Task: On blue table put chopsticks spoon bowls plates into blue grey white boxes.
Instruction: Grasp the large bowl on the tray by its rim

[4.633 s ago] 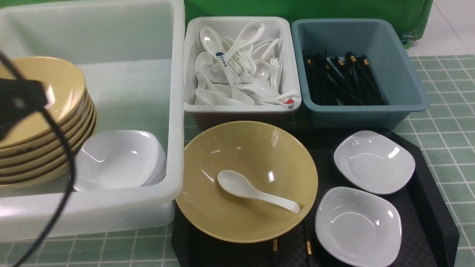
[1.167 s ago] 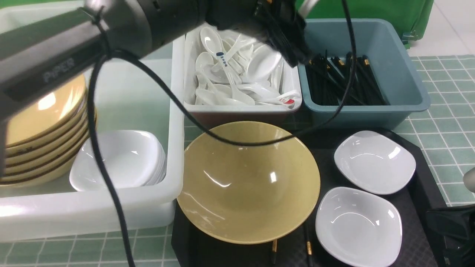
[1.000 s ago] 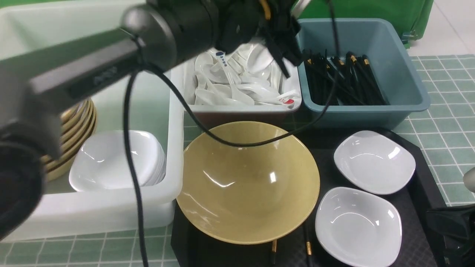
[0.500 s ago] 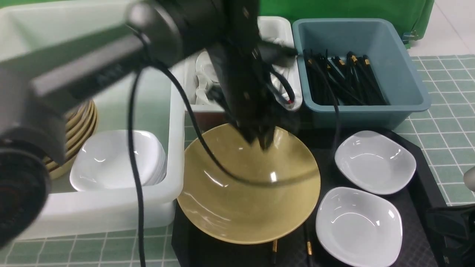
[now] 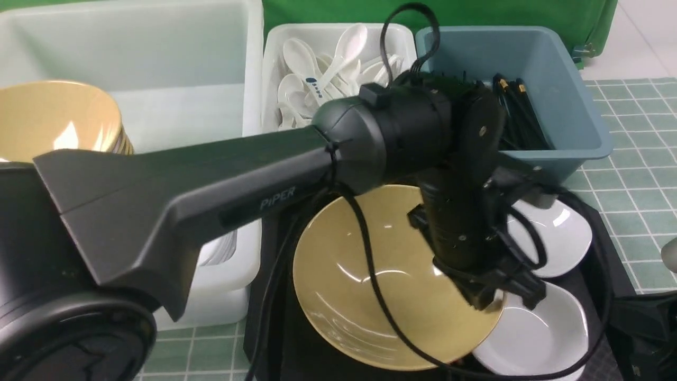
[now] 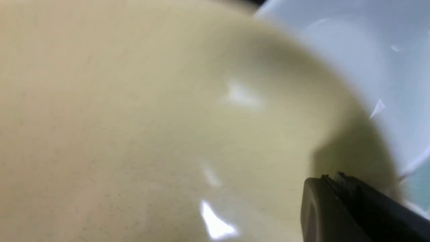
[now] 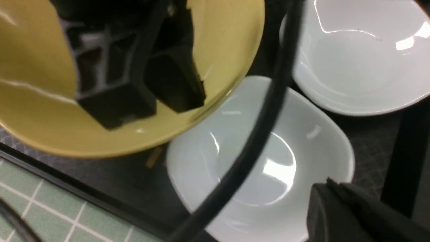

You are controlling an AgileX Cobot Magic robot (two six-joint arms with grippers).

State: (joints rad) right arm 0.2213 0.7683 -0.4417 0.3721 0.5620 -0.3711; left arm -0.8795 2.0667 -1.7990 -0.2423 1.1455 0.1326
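A tan bowl (image 5: 381, 296) sits tilted on the black tray, its right rim lying over the near white plate (image 5: 545, 333). My left gripper (image 5: 489, 304) is shut with nothing between its fingertips (image 6: 322, 177), which press on the bowl's inner wall (image 6: 134, 117) by that rim. My right gripper (image 7: 331, 185) is shut and hovers at the near plate's (image 7: 268, 168) edge. A second plate (image 5: 566, 238) lies behind it. A gold chopstick band (image 7: 154, 158) peeks from under the bowl (image 7: 218, 50). White spoons (image 5: 338, 58) fill the white box (image 5: 270, 69).
The blue-grey box (image 5: 576, 143) holds black chopsticks (image 5: 521, 114). The large translucent tub (image 5: 158, 53) at left holds a stack of tan bowls (image 5: 53, 116). The black tray (image 5: 608, 233) rests on the gridded table (image 5: 634, 180). My right arm (image 5: 645, 328) sits at the lower right.
My left arm swung from the spoon box down into the tan bowl while its jaws closed. The bowl slid right and toward me onto the near plate. The right arm moved lower.
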